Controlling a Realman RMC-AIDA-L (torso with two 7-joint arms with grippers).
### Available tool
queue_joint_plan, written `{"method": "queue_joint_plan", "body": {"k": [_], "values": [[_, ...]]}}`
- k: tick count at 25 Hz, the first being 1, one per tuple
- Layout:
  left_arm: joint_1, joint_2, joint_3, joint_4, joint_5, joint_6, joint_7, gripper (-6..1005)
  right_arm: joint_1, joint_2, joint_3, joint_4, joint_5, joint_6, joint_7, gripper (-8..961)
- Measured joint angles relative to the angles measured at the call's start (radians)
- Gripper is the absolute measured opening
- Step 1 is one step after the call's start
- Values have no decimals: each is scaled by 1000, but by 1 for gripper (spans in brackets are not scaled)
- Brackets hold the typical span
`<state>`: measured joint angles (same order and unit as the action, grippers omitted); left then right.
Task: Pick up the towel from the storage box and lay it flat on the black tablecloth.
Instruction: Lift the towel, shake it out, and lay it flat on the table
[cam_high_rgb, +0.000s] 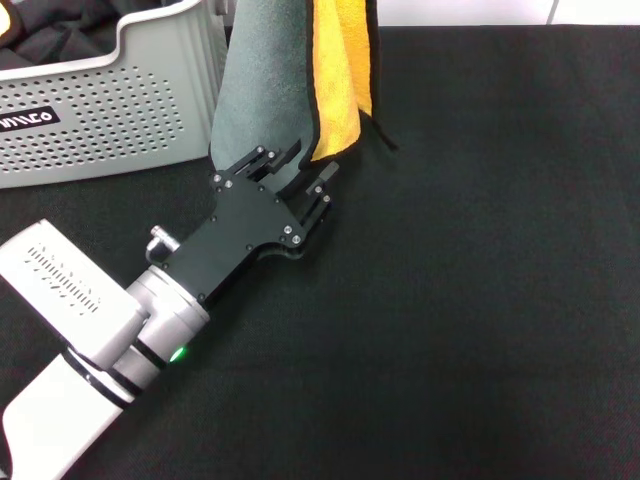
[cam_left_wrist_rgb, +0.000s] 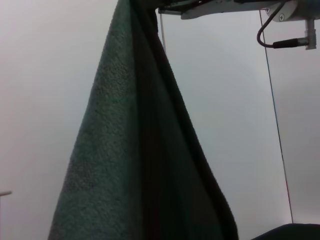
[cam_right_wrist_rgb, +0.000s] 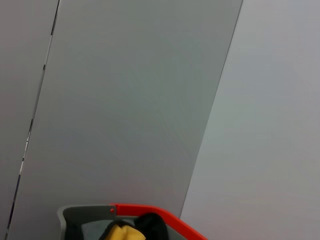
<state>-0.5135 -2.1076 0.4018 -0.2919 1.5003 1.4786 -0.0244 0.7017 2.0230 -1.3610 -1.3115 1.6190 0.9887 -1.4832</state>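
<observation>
The left pincer (cam_high_rgb: 300, 178) is part open, its fingers reaching toward one o'clock at the bottom hem of the towel (cam_high_rgb: 265, 90), not yet closed on it. The towel hangs in a long drape from above the head view's top edge, grey-green face toward the left arm, orange-yellow face at its three o'clock side. What holds it up there is out of the head view's sight: the right pincer, shut and high up. At ten o'clock of the pincer stands the box (cam_high_rgb: 110, 110); the black cloth (cam_high_rgb: 480, 280) spreads all around. To do this step well, I would say, the fingers should close on a bottom corner, then draw it away so the towel opens flat without folds.
</observation>
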Motion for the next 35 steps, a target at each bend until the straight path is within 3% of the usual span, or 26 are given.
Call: {"method": "queue_joint_plan", "body": {"k": [10,22,30,35], "values": [[-8,-2,-1,16,3,1,-54,457,-5,0,0,-1,1,2,-6,10],[-9,-2,8,42,11,-3,-121,115,-9,0,0,-1,17,3,-17,10],[-4,0,9,42,13,13,-172,10,-31,0,1,-1,32,20,-19,10],[36,4,42,89,14,140,-265,12,-98,-2,17,-8,58,60,-18,10]]}}
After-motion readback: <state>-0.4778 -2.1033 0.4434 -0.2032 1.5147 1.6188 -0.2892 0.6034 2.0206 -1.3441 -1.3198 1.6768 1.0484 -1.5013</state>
